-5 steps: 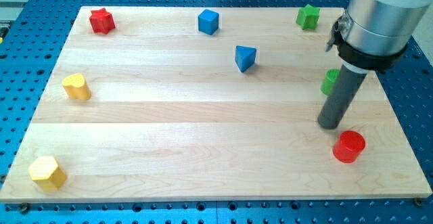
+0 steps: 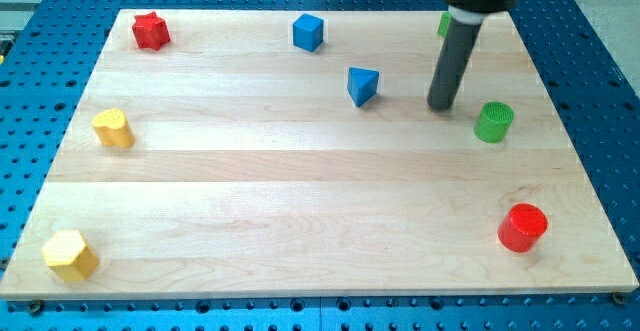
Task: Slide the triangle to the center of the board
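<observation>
On the pale, smooth-grained wooden counter [image 2: 300,201], going from the view's left: a yellow hexagonal block [image 2: 70,254] at the bottom corner, a yellow rounded block [image 2: 113,128], a red star-shaped block [image 2: 151,30] at the top, a blue cube [image 2: 308,32], then the blue triangle block [image 2: 362,85], which sits above and right of the board's middle. My tip [image 2: 441,105], the end of a matte dark rod with no jaws to speak of, stands near the triangle's right, apart from it. A green cylinder block [image 2: 493,121] lies just right of the tip, a green block [image 2: 443,23] is mostly hidden behind the rod, and a glossy red cylinder block [image 2: 523,227] sits at lower right.
</observation>
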You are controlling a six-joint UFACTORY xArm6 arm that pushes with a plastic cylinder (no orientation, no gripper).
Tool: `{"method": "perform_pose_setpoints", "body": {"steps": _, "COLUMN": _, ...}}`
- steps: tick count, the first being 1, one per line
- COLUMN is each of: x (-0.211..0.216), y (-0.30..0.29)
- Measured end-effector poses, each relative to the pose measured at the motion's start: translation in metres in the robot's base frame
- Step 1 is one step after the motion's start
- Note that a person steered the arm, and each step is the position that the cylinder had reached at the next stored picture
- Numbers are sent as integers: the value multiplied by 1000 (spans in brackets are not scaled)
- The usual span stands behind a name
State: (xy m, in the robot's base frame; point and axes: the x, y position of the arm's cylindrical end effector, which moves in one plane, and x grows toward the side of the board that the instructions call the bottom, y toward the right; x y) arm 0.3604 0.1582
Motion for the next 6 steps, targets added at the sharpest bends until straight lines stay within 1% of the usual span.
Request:
{"method": "perform_pose_setpoints", "body": {"steps": 1, "x": -39, "y": -47}}
{"method": "perform_pose_setpoints", "body": {"steps": 2, "x": -9, "y": -99}}
{"method": "perform_pose_setpoints", "body": {"steps": 4, "x": 134, "y": -115}}
{"method": "perform_pose_setpoints", "body": {"steps": 5, "x": 84, "y": -99}}
{"method": "perform_pose_setpoints", "body": {"steps": 6, "x": 66, "y": -107}}
